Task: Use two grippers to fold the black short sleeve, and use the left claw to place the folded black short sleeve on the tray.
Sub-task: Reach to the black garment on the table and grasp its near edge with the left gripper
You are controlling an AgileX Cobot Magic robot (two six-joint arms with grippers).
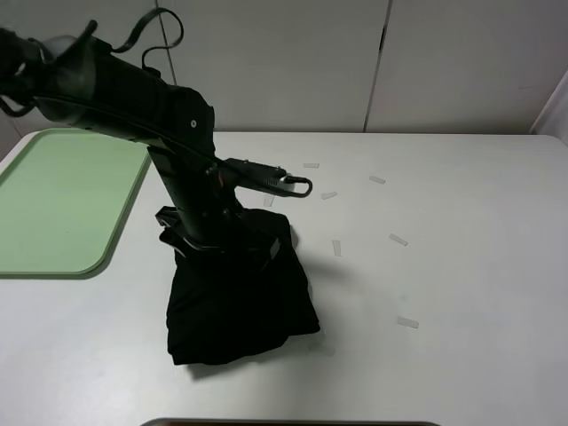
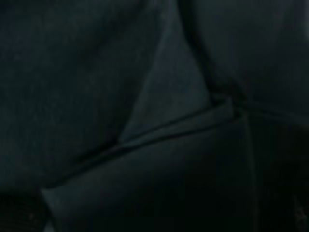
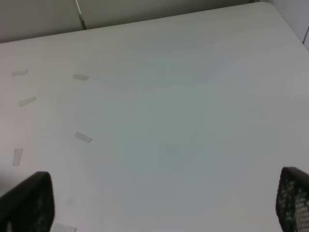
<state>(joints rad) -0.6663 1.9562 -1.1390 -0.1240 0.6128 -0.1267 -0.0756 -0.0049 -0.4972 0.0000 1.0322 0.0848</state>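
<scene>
The folded black shirt (image 1: 240,306) is laid on the white table (image 1: 461,266), just right of the green tray (image 1: 62,204). The left gripper (image 1: 217,241) is above the shirt's far edge with jaws spread wide; no cloth is grasped. The right gripper (image 3: 164,203) is held open above bare table, nothing between its fingertips (image 3: 29,203).

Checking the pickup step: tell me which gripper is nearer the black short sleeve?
Left. The left gripper is above the folded black short sleeve; the right gripper hangs open over bare table, away from it.
</scene>
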